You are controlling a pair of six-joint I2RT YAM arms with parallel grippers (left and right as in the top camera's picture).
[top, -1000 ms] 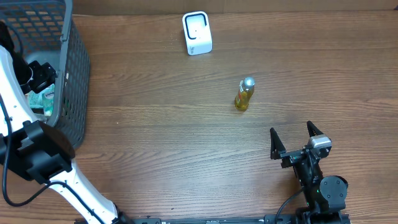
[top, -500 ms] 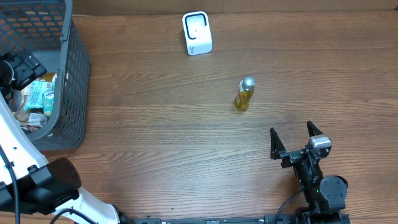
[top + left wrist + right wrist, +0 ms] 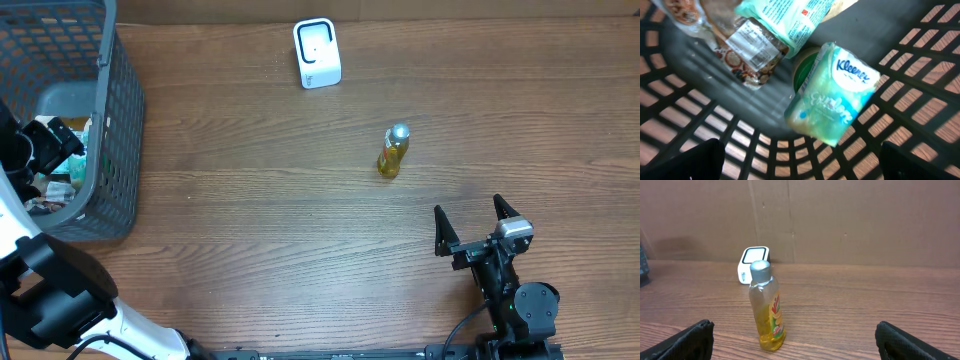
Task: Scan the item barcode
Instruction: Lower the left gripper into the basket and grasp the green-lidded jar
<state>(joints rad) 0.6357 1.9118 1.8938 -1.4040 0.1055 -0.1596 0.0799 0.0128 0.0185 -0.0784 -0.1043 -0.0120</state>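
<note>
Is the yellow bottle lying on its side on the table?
No, the bottle stands upright on the table, with its silver cap on top.

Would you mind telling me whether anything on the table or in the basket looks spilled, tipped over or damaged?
Nothing stands out. The yellow bottle and the white scanner stand upright on the table, and the Kleenex pack lies jumbled with other packets in the basket; no spill or damage shows.

Bottle (image 3: pixel 394 150) between scanner (image 3: pixel 317 54) and right claw (image 3: pixel 468 207)
</note>
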